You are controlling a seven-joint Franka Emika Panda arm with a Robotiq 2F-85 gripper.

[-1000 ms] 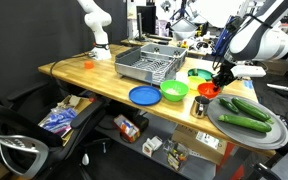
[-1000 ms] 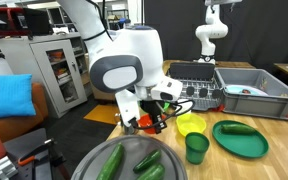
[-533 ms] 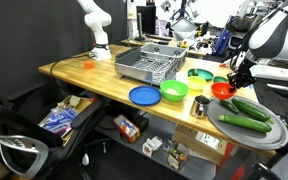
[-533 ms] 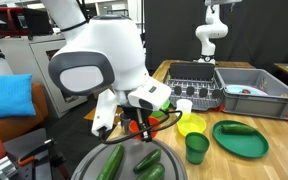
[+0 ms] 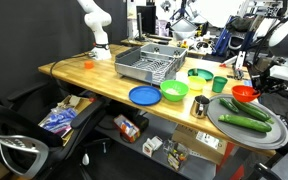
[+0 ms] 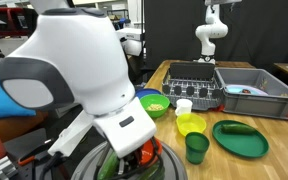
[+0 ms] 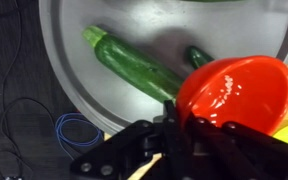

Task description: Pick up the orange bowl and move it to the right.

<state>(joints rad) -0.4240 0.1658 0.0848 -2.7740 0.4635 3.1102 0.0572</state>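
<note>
"Fingers closed on what?"

"The gripper was clamped on the rim of the small round orange-red plastic bowl, which hung over the round grey metal tray, beside a long green zucchini."

"How far along?"

"Lifted, I judged, and well apart from the bright green plastic bowl. Setting down and letting go were left."

"Pointing where?"

"Mouth tipped toward the wrist camera. Being round, it had no long axis."

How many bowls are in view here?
3: orange bowl in the claw over the tray edge; green bowl and yellow bowl on the table. The blue dish looks like a plate. The arm may hide more.
</note>
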